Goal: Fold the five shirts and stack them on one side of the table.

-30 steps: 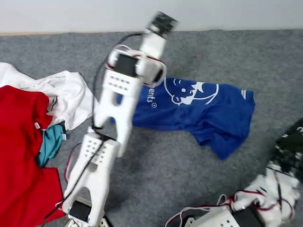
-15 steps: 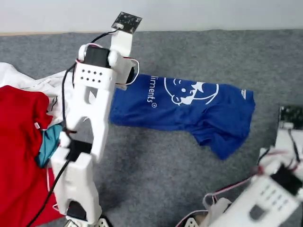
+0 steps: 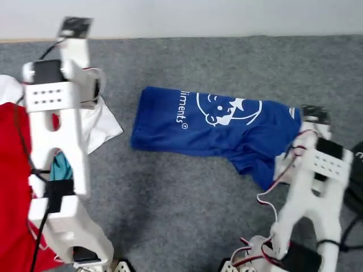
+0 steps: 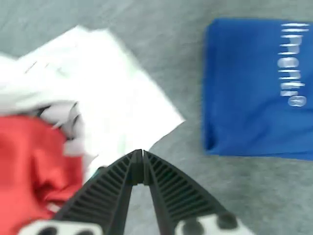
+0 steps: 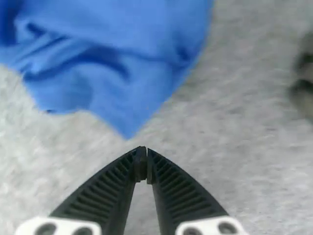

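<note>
A blue shirt (image 3: 227, 130) with white print lies partly folded across the middle of the grey table. A white shirt (image 3: 96, 122), a red shirt (image 3: 14, 187) and a teal one (image 3: 59, 167) lie heaped at the left. My left gripper (image 4: 142, 161) is shut and empty, hovering over the corner of the white shirt (image 4: 112, 98), with the blue shirt's (image 4: 259, 88) folded end beside it. My right gripper (image 5: 141, 164) is shut and empty, just off the blue shirt's (image 5: 107, 54) crumpled corner on the right side.
A dark object (image 3: 357, 175) sits at the right table edge, near the right arm. Bare grey carpet (image 3: 187, 215) spreads in front of the blue shirt. A pale wall runs along the far edge.
The left arm has swung left, off the blue shirt to over the white shirt. The right arm has moved from the lower right corner toward the blue shirt's right end.
</note>
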{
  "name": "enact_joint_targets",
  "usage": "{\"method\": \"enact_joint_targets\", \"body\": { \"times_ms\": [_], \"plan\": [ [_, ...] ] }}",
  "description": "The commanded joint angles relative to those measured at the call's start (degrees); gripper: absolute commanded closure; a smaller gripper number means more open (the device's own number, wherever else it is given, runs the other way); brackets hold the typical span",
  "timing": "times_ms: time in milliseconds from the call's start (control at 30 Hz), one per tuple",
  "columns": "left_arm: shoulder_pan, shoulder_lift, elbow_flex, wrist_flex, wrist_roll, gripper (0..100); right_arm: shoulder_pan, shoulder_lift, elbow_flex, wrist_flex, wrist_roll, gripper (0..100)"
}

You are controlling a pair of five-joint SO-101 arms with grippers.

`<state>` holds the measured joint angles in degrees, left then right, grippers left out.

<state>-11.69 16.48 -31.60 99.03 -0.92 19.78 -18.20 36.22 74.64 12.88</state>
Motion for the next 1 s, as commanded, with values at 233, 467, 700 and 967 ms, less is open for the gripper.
{"method": "enact_joint_targets", "body": {
  "times_ms": [233, 467, 700, 967],
  "plan": [
    [-13.5, -2.8, 0.0, 0.5, -3.1, 100, -16.0, 6.7, -3.2, 0.6, -1.6, 97.2],
    [-15.6, -2.8, 0.0, -0.1, -7.1, 100, -16.6, 14.3, -6.8, 0.5, -5.5, 84.2],
    [-15.6, -2.8, 0.0, -0.4, -9.0, 100, -14.8, 22.2, -12.9, 0.5, -5.5, 84.3],
    [-15.4, -2.8, 0.0, -0.3, -9.0, 100, -13.6, 22.7, -18.3, 7.0, -5.5, 84.1]
  ]
}}
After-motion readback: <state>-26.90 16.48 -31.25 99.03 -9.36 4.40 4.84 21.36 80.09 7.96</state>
